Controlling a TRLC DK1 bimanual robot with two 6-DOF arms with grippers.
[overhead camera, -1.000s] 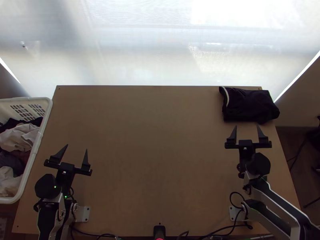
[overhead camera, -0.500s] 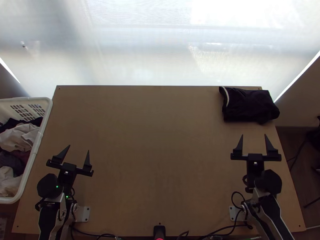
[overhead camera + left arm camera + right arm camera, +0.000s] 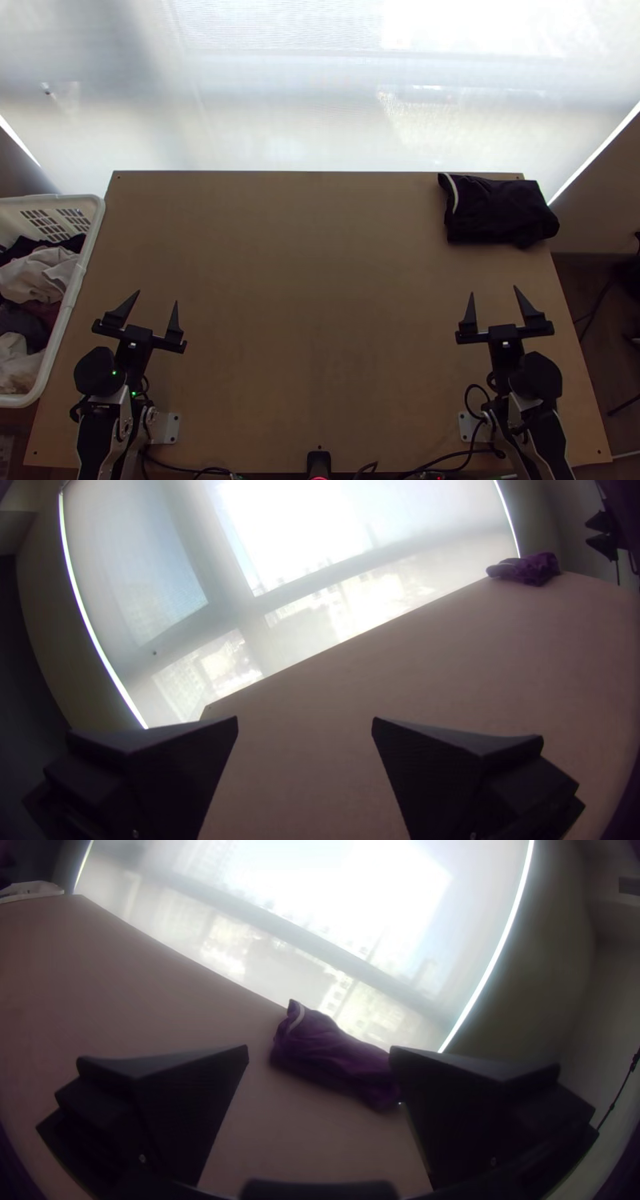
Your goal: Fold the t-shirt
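Dark t-shirt (image 3: 500, 212) folded into a compact bundle at table's (image 3: 320, 280) far right corner; right gripper (image 3: 498, 308) nearer the bases, jaws apart; left gripper (image 3: 150, 312) over near-left area, jaws apart, beside laundry basket (image 3: 78, 280).

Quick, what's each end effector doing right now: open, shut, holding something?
Left end effector: open, holding nothing.
Right end effector: open, holding nothing; the dark t-shirt lies beyond its fingertips, untouched.
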